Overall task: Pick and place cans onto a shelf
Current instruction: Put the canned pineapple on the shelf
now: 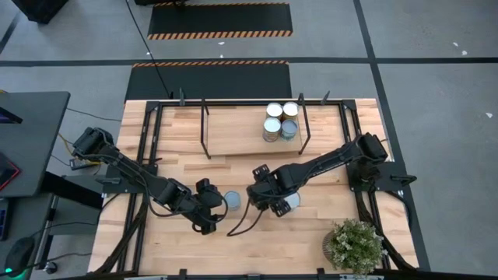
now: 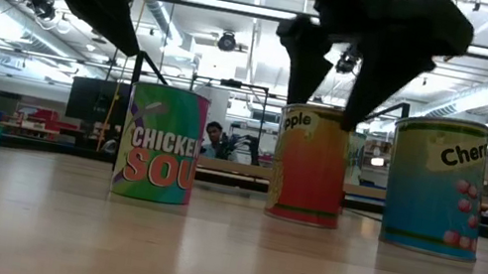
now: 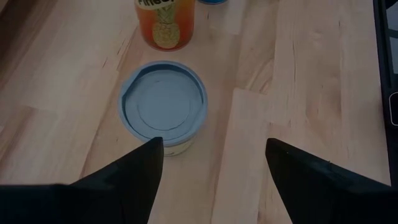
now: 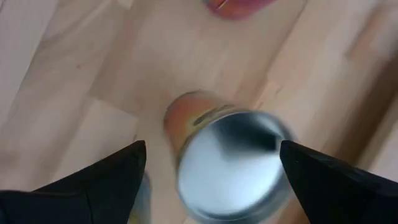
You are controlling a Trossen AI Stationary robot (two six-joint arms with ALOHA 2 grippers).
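Four round-topped tins [image 1: 281,121] sit clustered on the light wooden shelf in its thin black rod frame [image 1: 233,128] at the back of the pale butcher-block worktop [image 1: 311,241]. Out front, the right claw [image 1: 274,204] hovers released over an orange-sided silver-topped can [image 4: 233,163], jaws wide either side. Just beside it, the left claw [image 1: 215,207] hangs unclenched to the left of a blue-grey-lidded tin [image 3: 163,106].

Four cans [image 1: 281,121] stand clustered on the shelf [image 1: 233,131], while both arms reach over the table [image 1: 257,241].
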